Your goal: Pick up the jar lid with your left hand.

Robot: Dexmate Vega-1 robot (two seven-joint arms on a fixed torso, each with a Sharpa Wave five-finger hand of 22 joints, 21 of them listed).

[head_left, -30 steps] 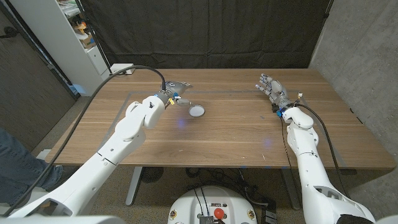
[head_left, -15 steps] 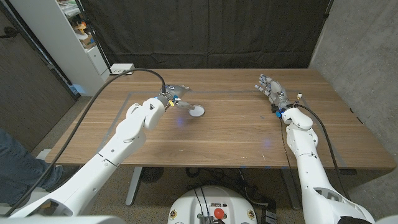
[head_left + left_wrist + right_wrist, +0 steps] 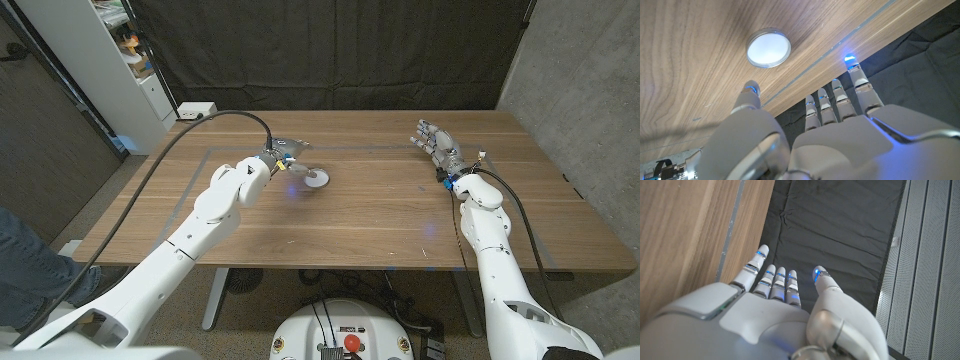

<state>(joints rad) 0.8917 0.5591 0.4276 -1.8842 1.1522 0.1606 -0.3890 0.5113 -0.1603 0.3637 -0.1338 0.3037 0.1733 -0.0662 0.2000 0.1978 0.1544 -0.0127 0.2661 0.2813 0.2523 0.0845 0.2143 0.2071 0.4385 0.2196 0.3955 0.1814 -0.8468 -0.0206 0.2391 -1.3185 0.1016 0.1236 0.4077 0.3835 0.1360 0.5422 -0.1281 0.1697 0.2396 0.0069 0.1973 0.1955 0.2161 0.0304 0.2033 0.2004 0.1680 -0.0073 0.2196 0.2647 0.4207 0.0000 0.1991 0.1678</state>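
Fingers of the left hand are spread and hold nothing; over the last second they have crept closer to the jar lid, which lies on the counter just beside them, ungrasped. Well beyond the lid, the right hand waits, open-fingered.
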